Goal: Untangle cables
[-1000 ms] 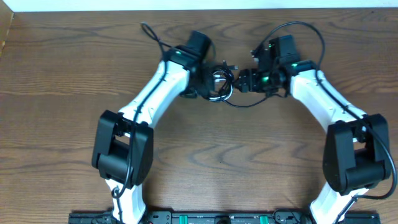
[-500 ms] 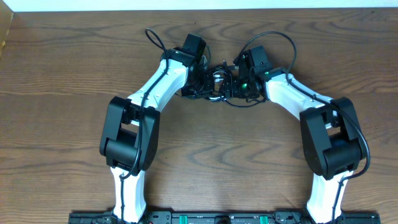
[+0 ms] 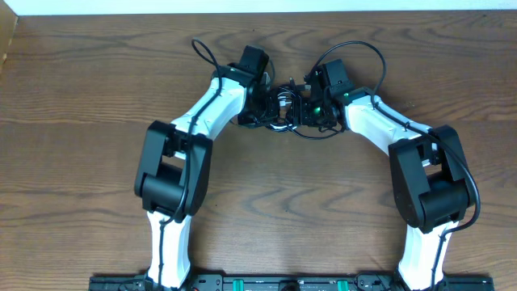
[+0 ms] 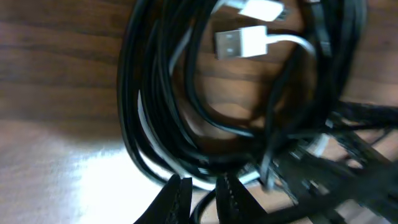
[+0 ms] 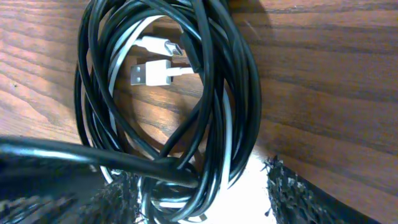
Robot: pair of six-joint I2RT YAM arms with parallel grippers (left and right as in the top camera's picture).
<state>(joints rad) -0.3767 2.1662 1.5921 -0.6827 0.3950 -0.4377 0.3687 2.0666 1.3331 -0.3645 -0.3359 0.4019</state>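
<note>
The cables (image 3: 283, 109) lie as one coiled bundle on the wood at the back middle, between my two grippers. In the left wrist view the cables (image 4: 168, 93) are black loops with a white strand and a white USB plug (image 4: 239, 43). My left gripper (image 4: 204, 190) sits at the coil's near edge, its jaws nearly together with a black strand in the narrow gap. My right gripper (image 5: 202, 196) is open and straddles the lower part of the coil (image 5: 205, 93). Its left finger (image 5: 118, 199) touches the cables. Its right finger (image 5: 298, 193) stands apart from them. The white plug (image 5: 152, 73) lies inside the coil.
The arms' own thick black wires (image 3: 206, 52) (image 3: 363, 52) loop up behind the left wrist and the right wrist. The wooden table (image 3: 81, 162) ends close behind the bundle. The arm bases stand on a rail (image 3: 275, 283) at the front edge.
My right arm has swung left onto the bundle and its jaws have narrowed around the coil. The left arm has shifted slightly right and kept its place at the bundle.
</note>
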